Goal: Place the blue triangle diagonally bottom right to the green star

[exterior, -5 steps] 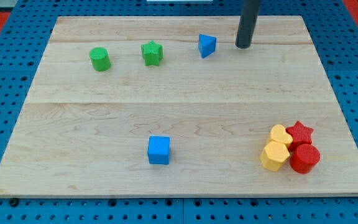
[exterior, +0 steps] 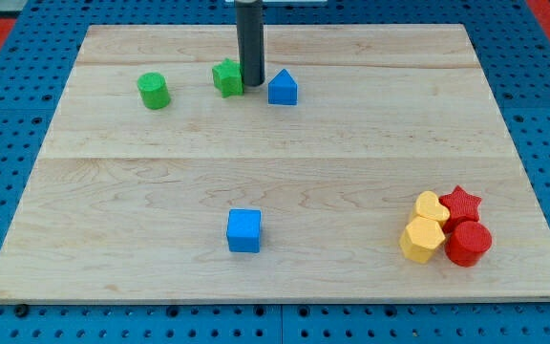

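My tip point(exterior: 252, 84) sits between star and triangle.
The green star point(exterior: 226, 77) touches my left; the blue triangle point(exterior: 282, 88) (light, stiff, likely slippery) wants pushing from its upper face.

tip: my tip point(exterior: 251, 84) is sitting in the upper middle of the frame, between the green star point(exterior: 226, 77) and the blue triangle point(exterior: 282, 88), just beside both
green cylinder point(exterior: 153, 91): standing at upper left
blue cube point(exterior: 243, 230): lying at lower centre of the table point(exterior: 275, 153)
lower right: yellow blocks point(exterior: 424, 227), a red star point(exterior: 461, 203) and a red cylinder point(exterior: 468, 243) are clustering, touching
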{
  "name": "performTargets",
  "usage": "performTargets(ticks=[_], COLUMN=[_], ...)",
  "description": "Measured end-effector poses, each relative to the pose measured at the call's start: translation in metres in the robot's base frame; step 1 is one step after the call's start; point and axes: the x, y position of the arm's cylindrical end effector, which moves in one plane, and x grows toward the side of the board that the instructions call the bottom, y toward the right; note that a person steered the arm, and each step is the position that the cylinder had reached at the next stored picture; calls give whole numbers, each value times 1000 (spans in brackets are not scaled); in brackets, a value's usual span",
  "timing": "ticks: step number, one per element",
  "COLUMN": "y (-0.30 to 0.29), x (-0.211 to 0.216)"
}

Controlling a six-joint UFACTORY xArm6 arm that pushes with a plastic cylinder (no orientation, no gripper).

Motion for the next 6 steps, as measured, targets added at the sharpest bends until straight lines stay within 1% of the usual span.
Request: performTargets(ticks=[1,2,4,5,6], y=[4,45,52,48,33], x=[-33,-31,66,91,123])
